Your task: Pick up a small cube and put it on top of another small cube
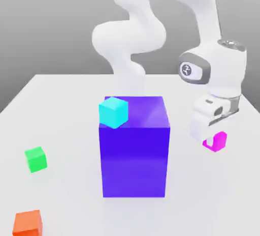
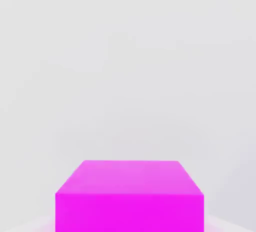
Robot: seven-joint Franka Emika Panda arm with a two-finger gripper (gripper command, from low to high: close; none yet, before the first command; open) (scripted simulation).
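The small magenta-pink cube point(image 1: 218, 142) lies at the exterior view's right, on the white table beside the big blue-purple block point(image 1: 134, 148). My gripper point(image 1: 210, 136) has come down over it from above and covers its upper left part. It is shut on the cube. In the hand view the cube point(image 2: 129, 196) sits very close, with its top face and one side showing against the white table. A cyan cube point(image 1: 113, 112) shows at the big block's upper left corner.
A green cube point(image 1: 35, 159) lies on the table point(image 1: 61, 108) at the exterior view's left. An orange cube point(image 1: 27, 223) lies nearer the front left corner. The tall block stands between them and my gripper.
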